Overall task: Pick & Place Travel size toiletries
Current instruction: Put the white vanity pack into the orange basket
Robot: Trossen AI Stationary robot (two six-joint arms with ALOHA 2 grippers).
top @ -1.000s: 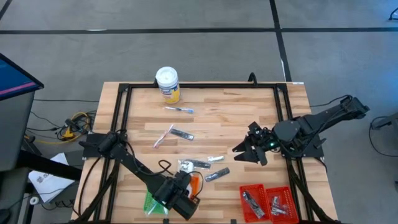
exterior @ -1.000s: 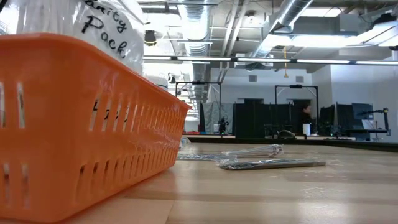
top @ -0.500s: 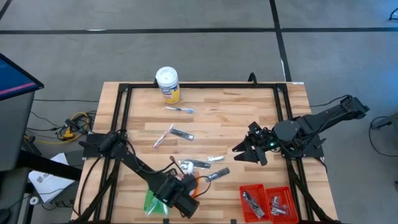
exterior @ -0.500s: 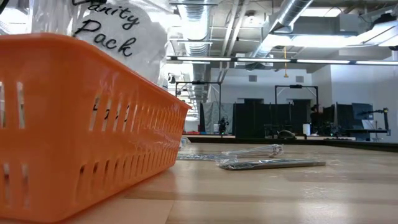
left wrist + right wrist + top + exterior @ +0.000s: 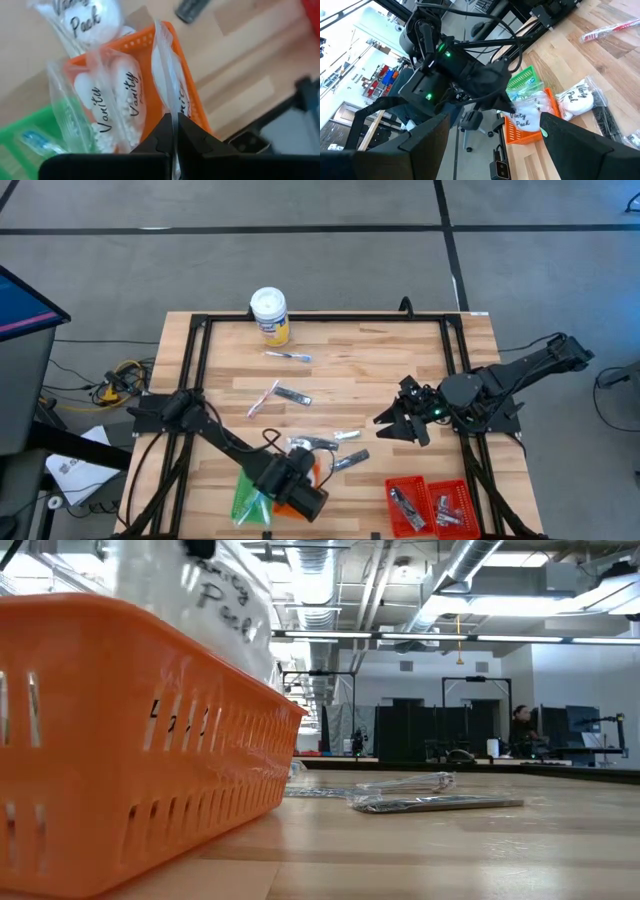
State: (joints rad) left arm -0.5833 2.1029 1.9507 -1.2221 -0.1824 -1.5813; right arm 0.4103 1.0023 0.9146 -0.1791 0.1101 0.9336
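A grey concrete floor (image 5: pixel 330 255) crossed by dark lines surrounds the wooden table (image 5: pixel 380 365), whose pale planks sit inside a black frame. Seen from table height, the room beyond is an open workshop with exposed ceiling ducts (image 5: pixel 450 580), strip lights and dark racks, and a person (image 5: pixel 521 728) sits far off at 3 o'clock.

Taking the table's far edge as 12 o'clock, the left arm reaches in from 9 o'clock toward 6. Its left gripper (image 5: pixel 173 131) hangs over the orange tray (image 5: pixel 312 476), fingers pressed together on the edge of a clear white "Vanity Pack" packet (image 5: pixel 167 75). 2 more such packets (image 5: pixel 112 102) lie in the orange tray, and a green tray (image 5: pixel 245 502) touches it on the 9 o'clock side. Another packet (image 5: pixel 90 20) rests on the table just beyond the tray.

The right arm waits at 3 o'clock, its right gripper (image 5: pixel 386 423) with fingers spread apart above bare wood. A red tray (image 5: pixel 430 505) holding silvery pieces sits at 5 o'clock.

A white-lidded tub (image 5: pixel 269 313) stands at 12 o'clock. Loose toiletries lie around the centre: a blue-tinted stick (image 5: pixel 287 356), a pink stick (image 5: pixel 263 399), a dark tube (image 5: pixel 294 396) and a grey tube (image 5: pixel 349 461).
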